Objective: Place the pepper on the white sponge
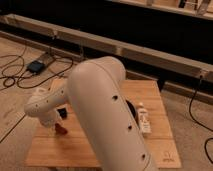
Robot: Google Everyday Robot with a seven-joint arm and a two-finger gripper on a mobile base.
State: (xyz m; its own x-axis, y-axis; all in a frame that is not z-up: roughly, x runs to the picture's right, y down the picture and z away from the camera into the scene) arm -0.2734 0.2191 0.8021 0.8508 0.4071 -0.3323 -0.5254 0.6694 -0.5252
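The pepper shows as a small red shape on the wooden table, at its left side. My gripper hangs right over it, below the white wrist; its white fingers show at the pepper. I cannot tell whether it holds the pepper. The big white arm covers the middle of the table. The white sponge is hidden from view.
A white labelled bottle-like object lies at the table's right side. The rim of a dark bowl peeks out next to the arm. Cables and a small box lie on the floor at left. A long metal rail runs behind.
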